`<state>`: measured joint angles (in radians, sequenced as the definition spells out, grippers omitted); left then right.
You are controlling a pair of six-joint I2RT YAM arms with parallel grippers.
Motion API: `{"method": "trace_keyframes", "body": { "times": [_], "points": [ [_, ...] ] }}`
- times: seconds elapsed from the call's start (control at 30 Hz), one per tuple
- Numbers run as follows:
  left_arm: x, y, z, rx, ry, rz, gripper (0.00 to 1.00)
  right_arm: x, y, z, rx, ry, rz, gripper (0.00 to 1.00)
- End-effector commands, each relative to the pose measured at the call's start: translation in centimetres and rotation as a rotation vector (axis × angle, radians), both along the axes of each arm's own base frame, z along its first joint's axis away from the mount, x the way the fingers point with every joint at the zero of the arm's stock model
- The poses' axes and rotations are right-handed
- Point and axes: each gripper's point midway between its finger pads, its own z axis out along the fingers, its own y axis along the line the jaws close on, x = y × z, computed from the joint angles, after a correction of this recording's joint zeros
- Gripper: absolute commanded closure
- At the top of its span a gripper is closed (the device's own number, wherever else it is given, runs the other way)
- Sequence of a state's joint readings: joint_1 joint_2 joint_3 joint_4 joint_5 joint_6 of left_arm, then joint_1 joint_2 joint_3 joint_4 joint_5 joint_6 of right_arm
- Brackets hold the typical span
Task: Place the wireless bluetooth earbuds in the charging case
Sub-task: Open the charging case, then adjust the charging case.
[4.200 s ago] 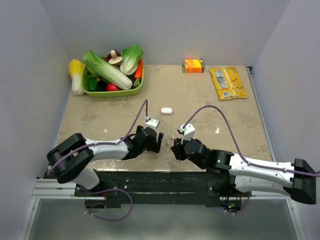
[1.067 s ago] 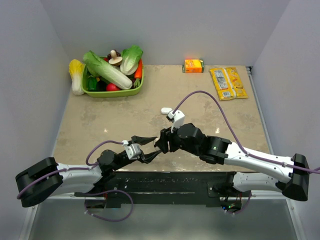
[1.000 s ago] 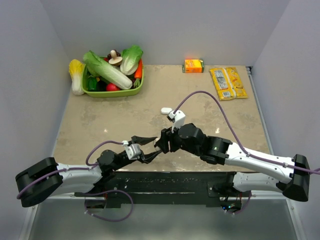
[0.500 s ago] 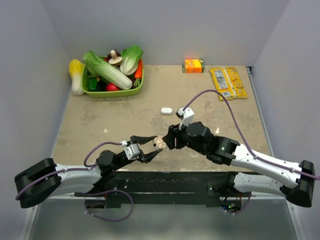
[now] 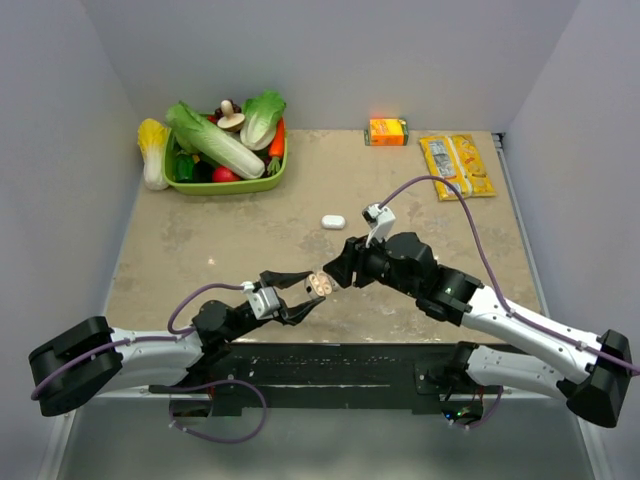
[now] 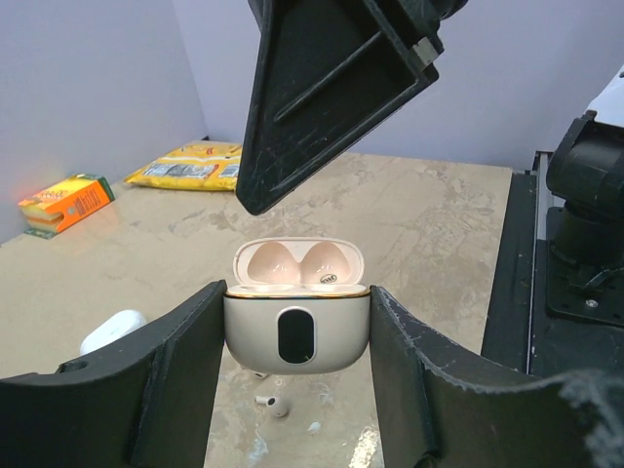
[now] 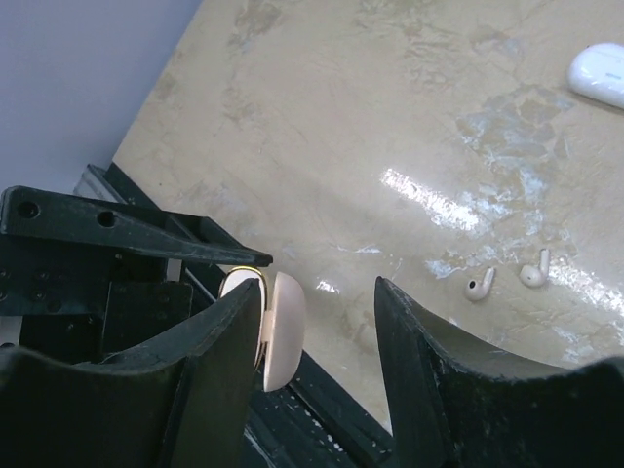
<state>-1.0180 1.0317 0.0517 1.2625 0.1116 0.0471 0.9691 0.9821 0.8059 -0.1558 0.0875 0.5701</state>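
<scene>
The right claw (image 7: 317, 322), spread and holding nothing, has drawn back up and to the right from the charging case (image 6: 296, 336) it crowded a second ago. The left claw (image 5: 312, 288) pinches that case above the near edge of the bench (image 5: 200, 240). The case's long axis runs finger to finger, its lid swung open with two hollows showing. The two earbuds (image 7: 480, 284) lie side by side on the bench below, and a green basket (image 5: 230, 187) at the far left holds vegetables.

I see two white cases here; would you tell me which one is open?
The case gripped by the left fingers: its lid is up, showing two empty pockets. The other case lies shut on the table.
</scene>
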Motion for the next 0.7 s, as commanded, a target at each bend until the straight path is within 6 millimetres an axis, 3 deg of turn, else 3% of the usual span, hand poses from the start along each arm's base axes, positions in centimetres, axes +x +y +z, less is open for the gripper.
{"method": "trace_keyframes", "body": {
  "times": [0.0, 0.33, 0.67],
  "points": [
    [-1.9, 3.4, 9.8, -0.354, -0.244, 0.019, 1.00, -0.4, 1.2, 1.2, 0.125, 0.039, 0.067, 0.47],
    [-1.9, 3.4, 9.8, -0.355, -0.247, 0.021, 1.00, -1.1, 2.5, 0.2, 0.144, 0.098, 0.135, 0.49],
    [-1.8, 3.7, 9.9, -0.361, -0.249, 0.037, 1.00, -1.1, 2.3, -1.6, 0.117, 0.130, 0.121, 0.56]
  ]
}}
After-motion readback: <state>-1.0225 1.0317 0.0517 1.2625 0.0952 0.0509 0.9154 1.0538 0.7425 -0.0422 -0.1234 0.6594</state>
